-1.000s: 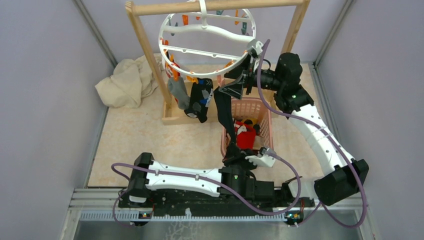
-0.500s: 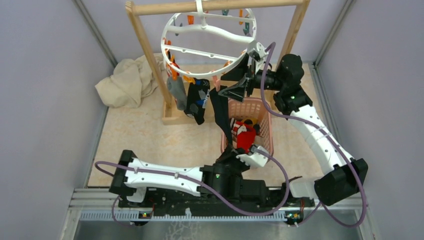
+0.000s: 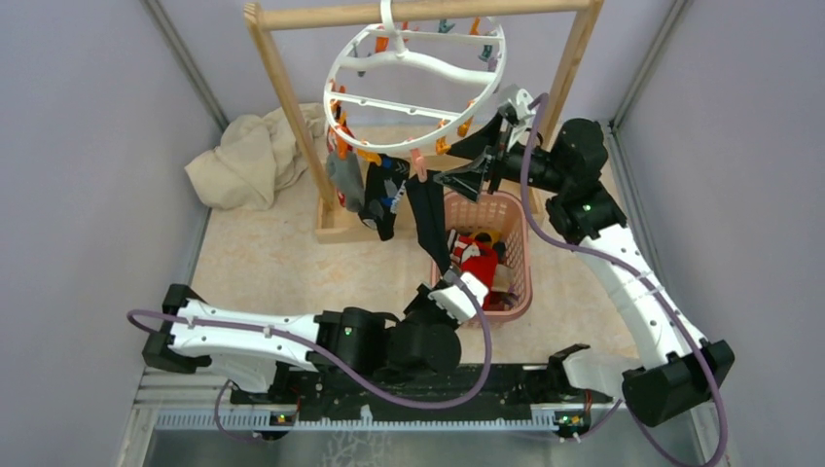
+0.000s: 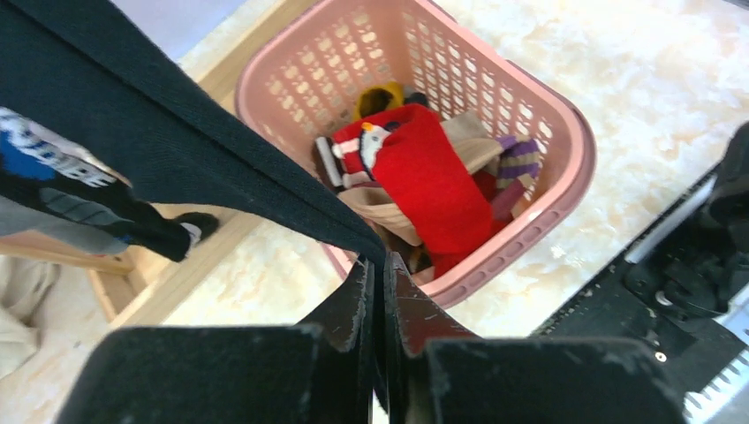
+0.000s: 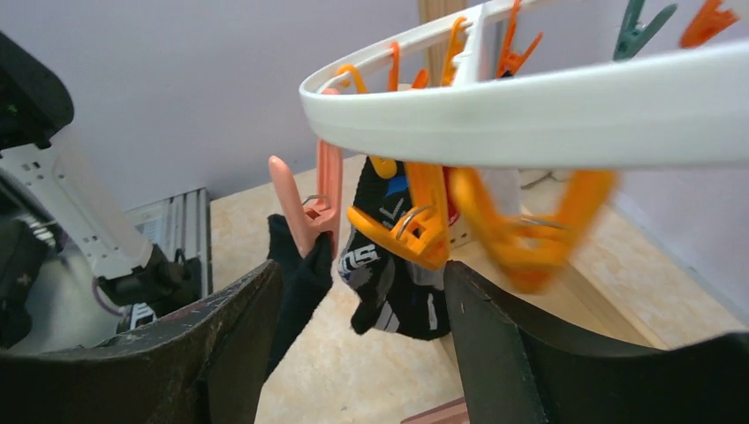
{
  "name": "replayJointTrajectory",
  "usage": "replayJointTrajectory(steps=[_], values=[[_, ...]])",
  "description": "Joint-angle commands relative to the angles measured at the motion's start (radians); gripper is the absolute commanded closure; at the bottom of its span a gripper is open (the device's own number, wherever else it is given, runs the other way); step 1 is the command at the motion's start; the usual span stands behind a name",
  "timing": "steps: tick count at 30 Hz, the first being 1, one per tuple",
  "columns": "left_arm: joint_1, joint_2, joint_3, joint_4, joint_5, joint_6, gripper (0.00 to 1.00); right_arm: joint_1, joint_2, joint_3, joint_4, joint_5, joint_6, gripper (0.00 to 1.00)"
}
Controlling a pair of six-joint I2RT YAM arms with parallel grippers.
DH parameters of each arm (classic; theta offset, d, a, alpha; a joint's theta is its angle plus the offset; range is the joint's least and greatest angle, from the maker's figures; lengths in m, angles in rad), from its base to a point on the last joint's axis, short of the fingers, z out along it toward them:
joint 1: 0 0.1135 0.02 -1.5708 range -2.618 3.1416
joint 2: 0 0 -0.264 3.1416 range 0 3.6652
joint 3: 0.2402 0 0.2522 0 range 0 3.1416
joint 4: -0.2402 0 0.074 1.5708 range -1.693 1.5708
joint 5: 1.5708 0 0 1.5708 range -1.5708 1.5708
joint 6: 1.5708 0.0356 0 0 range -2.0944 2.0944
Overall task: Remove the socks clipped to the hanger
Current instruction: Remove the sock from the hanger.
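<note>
From my station, both arms look alike. The left arm [image 3: 243, 336] and the right arm [image 3: 637, 287] each have a long white moulded shell dotted with small dark screw holes, joined by chunky black motor housings [image 3: 423, 345]. A small green light [image 3: 587, 206] glows on the right arm's far housing. A thin purple cable [image 3: 523, 165] runs along each arm. My wrist views show matte black fingers [image 4: 353, 309], scuffed pale at their edges.

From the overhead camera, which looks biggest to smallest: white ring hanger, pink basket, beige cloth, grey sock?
1. white ring hanger, though it hangs nearer the camera
2. pink basket and beige cloth, about alike
3. grey sock
</note>
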Motion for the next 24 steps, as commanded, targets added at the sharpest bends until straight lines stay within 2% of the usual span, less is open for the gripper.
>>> replayJointTrajectory(steps=[1,5,10,13,19,24], values=[[0.032,-0.032,-0.071,0.103,0.174,-0.015,0.93,0.002,-0.108,-0.001,-0.058,0.157,-0.023,0.32],[0.142,-0.201,-0.256,0.28,0.384,-0.056,0.93,0.003,-0.204,-0.045,-0.096,0.285,-0.011,0.32],[0.272,-0.279,-0.353,0.325,0.59,-0.105,0.93,0.002,-0.283,-0.058,-0.13,0.356,-0.002,0.32],[0.323,-0.281,-0.379,0.371,0.721,-0.115,0.93,0.002,-0.298,-0.058,-0.105,0.292,0.025,0.32],[0.332,-0.246,-0.369,0.418,0.861,-0.11,0.93,0.003,-0.256,-0.03,-0.04,0.077,0.086,0.34],[0.368,-0.261,-0.419,0.483,0.979,-0.142,0.93,0.004,-0.21,0.004,0.01,-0.012,0.146,0.36]])
